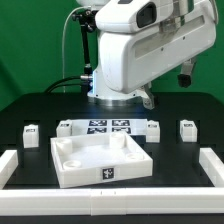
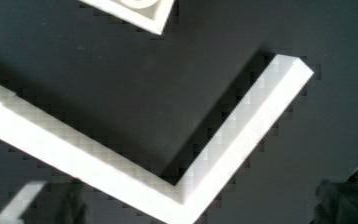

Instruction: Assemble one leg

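Several small white legs, each with a marker tag, stand in a row on the black table behind the tabletop: two at the exterior view's left [image 1: 31, 130] [image 1: 64, 127] and two at its right [image 1: 154, 128] [image 1: 187, 128]. The large white square tabletop [image 1: 100, 160] lies in front of them; one corner of it shows in the wrist view [image 2: 140, 10]. My gripper [image 1: 186, 70] hangs high above the right side, far from any leg. In the wrist view the gripper [image 2: 194, 205] is open and empty, its dark fingers [image 2: 25, 205] wide apart. No leg shows there.
The marker board [image 1: 108, 126] lies between the legs, at the arm's base. A low white wall borders the work area on the left [image 1: 10, 165] and right [image 1: 210, 165]; its corner [image 2: 185, 180] lies under the gripper in the wrist view.
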`<act>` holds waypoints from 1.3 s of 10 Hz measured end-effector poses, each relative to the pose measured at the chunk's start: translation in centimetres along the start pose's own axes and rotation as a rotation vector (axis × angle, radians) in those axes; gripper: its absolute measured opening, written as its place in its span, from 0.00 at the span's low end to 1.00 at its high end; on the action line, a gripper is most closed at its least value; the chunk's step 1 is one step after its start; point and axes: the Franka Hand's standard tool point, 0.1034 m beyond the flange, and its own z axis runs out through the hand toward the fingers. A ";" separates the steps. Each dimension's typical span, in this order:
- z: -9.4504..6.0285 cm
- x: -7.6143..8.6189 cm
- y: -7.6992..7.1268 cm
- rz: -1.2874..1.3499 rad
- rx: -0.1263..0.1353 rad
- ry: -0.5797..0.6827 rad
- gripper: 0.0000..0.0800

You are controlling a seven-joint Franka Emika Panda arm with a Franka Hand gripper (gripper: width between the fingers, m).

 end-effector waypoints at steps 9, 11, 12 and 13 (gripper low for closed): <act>0.6 -1.5 0.6 -0.056 -0.024 0.017 0.81; 2.2 -5.1 1.7 -0.153 -0.117 0.074 0.81; 2.9 -6.5 2.3 -0.210 -0.180 0.104 0.81; 3.7 -8.2 2.9 -0.271 -0.250 0.128 0.81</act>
